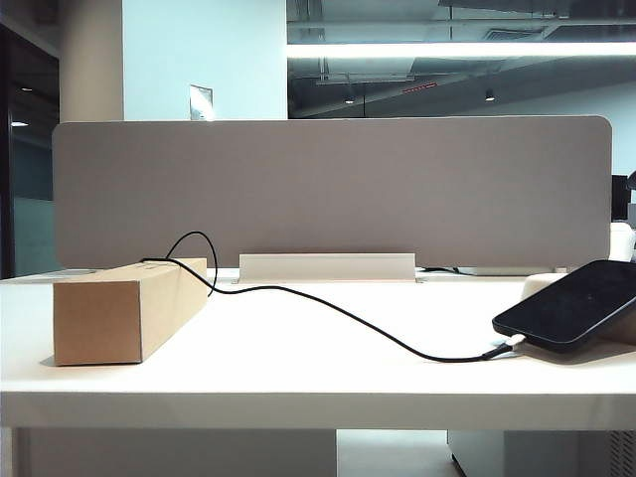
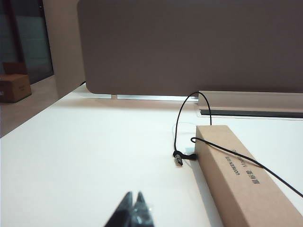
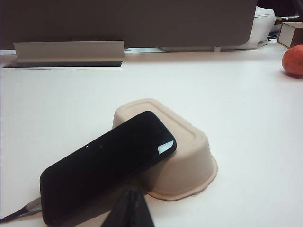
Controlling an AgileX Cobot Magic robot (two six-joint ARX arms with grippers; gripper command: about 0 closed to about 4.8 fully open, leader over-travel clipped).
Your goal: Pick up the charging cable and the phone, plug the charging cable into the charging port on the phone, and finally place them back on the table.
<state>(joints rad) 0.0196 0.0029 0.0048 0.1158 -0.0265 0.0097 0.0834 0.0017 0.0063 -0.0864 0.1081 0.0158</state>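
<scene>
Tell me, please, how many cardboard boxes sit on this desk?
1: a long brown cardboard box lies on the white table's left side, under the black cable. Others may be hidden.

Left gripper (image 2: 134,208): jaws closed, holding nothing, low in its wrist view. Right gripper (image 3: 132,208): jaws closed, empty. Neither arm visible in exterior view

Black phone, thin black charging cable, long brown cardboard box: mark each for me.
black phone (image 3: 106,163): right wrist view, middle of glossy screen.
thin black charging cable (image 1: 328,307): exterior view, mid-span on table.
long brown cardboard box (image 2: 241,182): left wrist view, top face.
</scene>
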